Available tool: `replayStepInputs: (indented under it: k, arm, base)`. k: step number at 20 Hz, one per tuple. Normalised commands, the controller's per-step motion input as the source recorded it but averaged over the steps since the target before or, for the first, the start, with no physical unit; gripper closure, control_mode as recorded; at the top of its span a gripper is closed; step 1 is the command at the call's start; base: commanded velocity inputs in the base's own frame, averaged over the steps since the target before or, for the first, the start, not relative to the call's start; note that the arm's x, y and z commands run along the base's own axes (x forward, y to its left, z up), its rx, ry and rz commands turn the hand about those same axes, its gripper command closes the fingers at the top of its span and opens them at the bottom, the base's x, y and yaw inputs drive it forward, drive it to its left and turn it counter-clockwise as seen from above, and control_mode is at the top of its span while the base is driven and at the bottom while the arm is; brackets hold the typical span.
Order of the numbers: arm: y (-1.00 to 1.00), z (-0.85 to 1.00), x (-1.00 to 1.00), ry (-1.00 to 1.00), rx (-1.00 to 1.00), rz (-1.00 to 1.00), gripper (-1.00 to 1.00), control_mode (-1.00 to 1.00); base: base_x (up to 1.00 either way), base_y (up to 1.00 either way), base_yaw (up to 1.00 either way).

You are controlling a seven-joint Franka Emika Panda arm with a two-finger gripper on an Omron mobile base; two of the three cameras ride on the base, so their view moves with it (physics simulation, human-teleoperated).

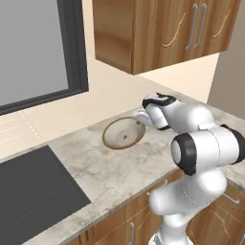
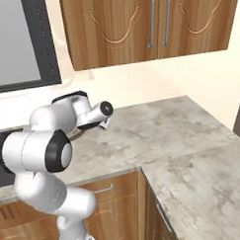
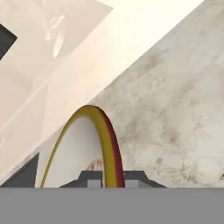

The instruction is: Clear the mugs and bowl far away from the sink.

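Note:
The bowl (image 1: 122, 134), shallow with a brown rim and a pale inside, sits on the marble counter near the back wall. My gripper (image 1: 139, 117) comes down on its right edge. In the hand view the bowl's rim (image 3: 104, 140) curves up as a yellow and dark red arc, and it runs between my two fingertips, so my gripper (image 3: 109, 178) is shut on it. Whether the bowl still rests on the counter I cannot tell. The black sink (image 1: 33, 191) lies at the lower left. The mugs are out of view.
A dark-framed window (image 1: 74, 48) stands behind the sink. Wooden wall cabinets (image 1: 162, 28) hang above the counter. The marble counter (image 2: 192, 148) runs on to the right and turns a corner toward me. My own arm (image 2: 53, 139) hides the bowl in the right base view.

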Motion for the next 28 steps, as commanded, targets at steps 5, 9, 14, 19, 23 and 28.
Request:
replayStepInputs:
  k: [5,9,14,19,23,28]
  arm:
    - [-0.67,0.46,-0.29,-0.15,-0.03,-0.47,1.0,-1.0]
    - [-0.39,0.27,-0.15,-0.03,0.0,-0.74,1.0,-1.0]
    - [-0.39,0.27,-0.11,0.0,0.01,-0.78,1.0,-1.0]
    - [-0.3,0.32,-0.42,0.0,0.06,-0.57,1.0,-1.0]
    - [-0.18,0.47,-0.89,0.0,0.19,-0.11,1.0,-1.0]
    - [-0.1,0.84,-0.74,-0.06,0.15,0.0,1.0,-1.0]
  base:
    - [0.0,0.0,0.0]
    - [0.0,0.0,0.0]
    - [0.0,0.0,0.0]
    - [0.0,0.0,0.0]
    - [0.0,0.0,0.0]
    - [0.0,0.0,0.0]
